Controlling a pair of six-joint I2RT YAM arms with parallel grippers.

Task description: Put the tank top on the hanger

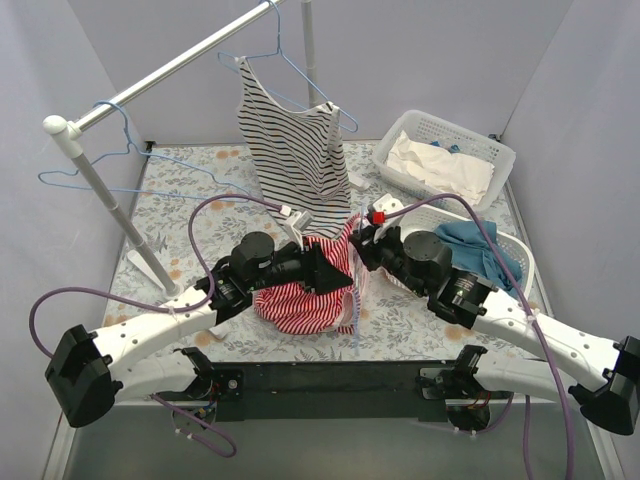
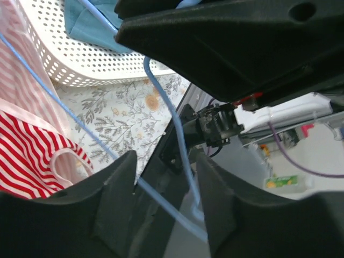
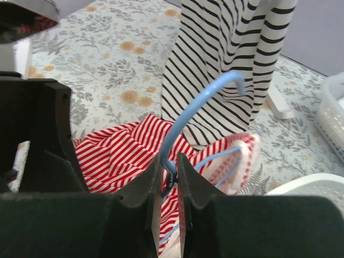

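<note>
Tank top (image 1: 300, 305) bunched on table (image 1: 190, 200) with hanger (image 3: 177, 129) wire across it, right tool (image 3: 169, 166) pinched narrow on hanger neck under hook, left tool (image 2: 166, 161) spread wide around lower wire without gripping; likely risk: thin wire pivoting in pinch, strap sliding off

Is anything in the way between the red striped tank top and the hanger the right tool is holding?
Nothing visible. The right tool grips the hanger just below its hook, and the tank top lies bunched directly beneath, the wire already crossing its fabric. The black-and-white striped top hangs behind, not between.
</note>
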